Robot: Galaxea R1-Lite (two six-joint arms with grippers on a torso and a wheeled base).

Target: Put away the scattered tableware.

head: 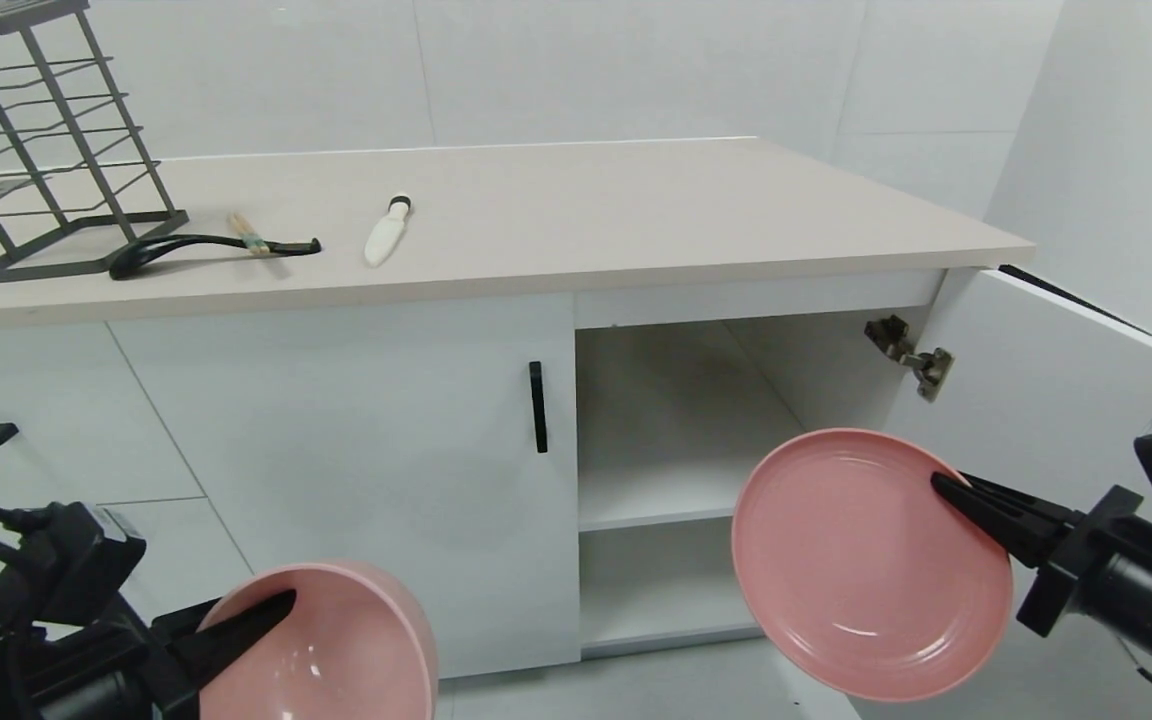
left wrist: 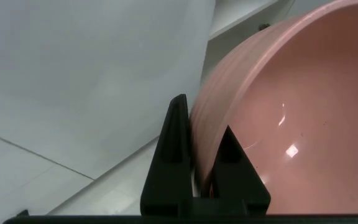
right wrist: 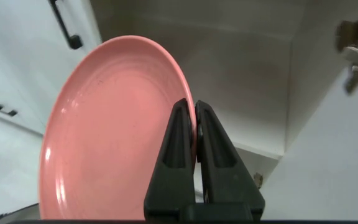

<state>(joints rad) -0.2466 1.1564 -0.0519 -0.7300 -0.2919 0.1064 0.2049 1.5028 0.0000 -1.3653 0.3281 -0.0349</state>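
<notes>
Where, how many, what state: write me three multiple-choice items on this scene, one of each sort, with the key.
1. The pink plate is held:
A by the right gripper, before the open cupboard
B by the left gripper
C by neither

2. Pink dishes held:
A one
B two
C three

3. The cupboard door is:
A open
B shut
C missing

Key:
1. A, the plate's rim is pinched there.
2. B, the plate plus the bowl in the left gripper.
3. A, it stands swung outward.
</notes>
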